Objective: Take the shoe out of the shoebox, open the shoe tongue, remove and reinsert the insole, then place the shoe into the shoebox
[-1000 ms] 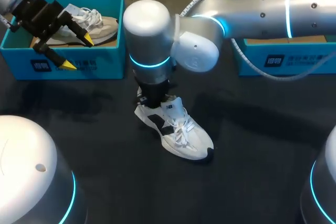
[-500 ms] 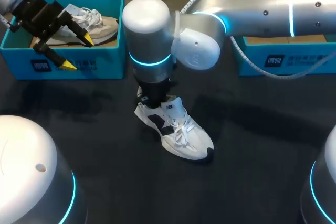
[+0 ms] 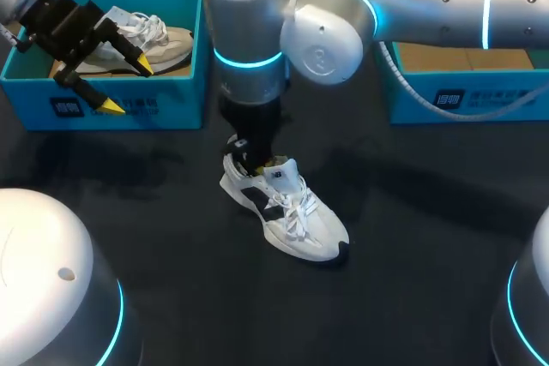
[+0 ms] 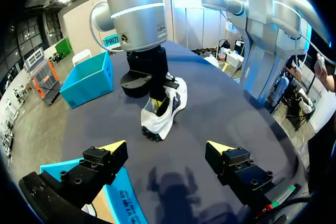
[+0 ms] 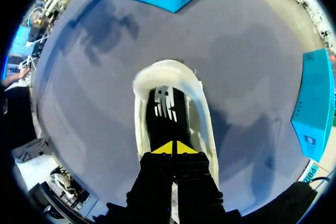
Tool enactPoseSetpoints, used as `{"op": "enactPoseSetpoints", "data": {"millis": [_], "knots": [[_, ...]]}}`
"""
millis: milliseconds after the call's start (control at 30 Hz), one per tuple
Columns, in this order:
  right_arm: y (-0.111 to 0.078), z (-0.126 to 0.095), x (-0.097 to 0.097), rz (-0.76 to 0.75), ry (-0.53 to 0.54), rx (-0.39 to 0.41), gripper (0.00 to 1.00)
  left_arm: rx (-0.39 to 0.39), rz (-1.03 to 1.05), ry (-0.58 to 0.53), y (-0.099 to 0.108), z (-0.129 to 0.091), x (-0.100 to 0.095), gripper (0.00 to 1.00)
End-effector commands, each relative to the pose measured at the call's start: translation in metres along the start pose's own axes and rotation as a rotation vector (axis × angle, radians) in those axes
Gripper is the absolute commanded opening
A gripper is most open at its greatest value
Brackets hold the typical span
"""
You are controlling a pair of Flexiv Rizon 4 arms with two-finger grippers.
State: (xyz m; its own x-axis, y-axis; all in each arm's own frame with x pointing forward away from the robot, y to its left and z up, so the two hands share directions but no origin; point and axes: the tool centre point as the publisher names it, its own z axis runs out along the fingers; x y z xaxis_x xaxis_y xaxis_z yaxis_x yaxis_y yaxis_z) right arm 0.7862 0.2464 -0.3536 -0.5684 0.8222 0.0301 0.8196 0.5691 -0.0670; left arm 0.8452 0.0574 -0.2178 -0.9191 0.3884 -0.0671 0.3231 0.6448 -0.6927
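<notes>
A white shoe [image 3: 296,216] with black patches and white laces lies on the dark table, toe toward me. My right gripper [image 3: 253,163] hangs at the shoe's opening with its yellow tips pressed together. In the right wrist view the shut gripper [image 5: 172,149] sits over the shoe [image 5: 140,124], and a black insole [image 5: 165,106] with white print shows inside, ahead of the tips. Whether the tips pinch it cannot be told. My left gripper [image 3: 127,85] stands open and empty above the front wall of the left blue shoebox [image 3: 171,109]. The left wrist view has that gripper [image 4: 167,146] well short of the shoe [image 4: 163,116].
A second, beige shoe [image 3: 159,40] lies in the left shoebox. Another blue shoebox [image 3: 463,96] stands at the back right, under my right arm. Dark table surface lies open around the white shoe.
My right arm has risen, so its wrist stands higher above the shoe's opening. The shoe and my left arm have kept still.
</notes>
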Motion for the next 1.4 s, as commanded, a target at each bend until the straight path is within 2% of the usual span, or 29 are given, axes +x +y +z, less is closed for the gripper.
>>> {"op": "enactPoseSetpoints", "data": {"millis": [33, 67, 100, 233, 300, 400, 467, 500, 967, 1400], "knots": [[-0.01, -0.002, -0.009, -0.002, 0.038, 0.006, 0.05, -0.002, 0.0, 0.003, 0.0, 0.0, -0.001, 1.0], [-0.013, -0.001, -0.01, 0.004, 0.033, 0.013, 0.14, -0.002, 0.0, 0.003, 0.0, 0.0, -0.001, 1.0], [-0.016, -0.002, -0.011, 0.006, 0.039, 0.017, 0.17, -0.002, 0.0, 0.003, 0.0, 0.0, -0.001, 1.0], [-0.021, -0.003, -0.013, 0.009, 0.046, 0.045, 0.2, -0.002, 0.0, 0.003, 0.0, 0.0, -0.001, 1.0], [-0.022, -0.005, -0.012, 0.001, 0.051, 0.063, 0.27, -0.002, 0.0, 0.003, 0.0, 0.0, -0.001, 1.0], [-0.023, -0.005, -0.011, -0.003, 0.056, 0.076, 0.47, -0.002, 0.0, 0.003, 0.0, 0.0, -0.001, 1.0], [-0.024, -0.004, -0.01, -0.003, 0.064, 0.081, 0.87, -0.002, 0.0, 0.003, 0.0, 0.0, -0.001, 1.0], [-0.024, -0.004, -0.01, -0.003, 0.065, 0.081, 0.99, -0.002, 0.0, 0.003, 0.0, 0.0, -0.001, 1.0], [-0.022, 0.001, -0.005, -0.014, 0.095, 0.102, 1.0, -0.002, 0.0, 0.003, 0.0, 0.0, -0.001, 1.0], [-0.026, -0.022, 0.002, -0.026, 0.088, 0.09, 1.0, -0.002, 0.0, 0.003, 0.0, 0.0, -0.001, 1.0]]}}
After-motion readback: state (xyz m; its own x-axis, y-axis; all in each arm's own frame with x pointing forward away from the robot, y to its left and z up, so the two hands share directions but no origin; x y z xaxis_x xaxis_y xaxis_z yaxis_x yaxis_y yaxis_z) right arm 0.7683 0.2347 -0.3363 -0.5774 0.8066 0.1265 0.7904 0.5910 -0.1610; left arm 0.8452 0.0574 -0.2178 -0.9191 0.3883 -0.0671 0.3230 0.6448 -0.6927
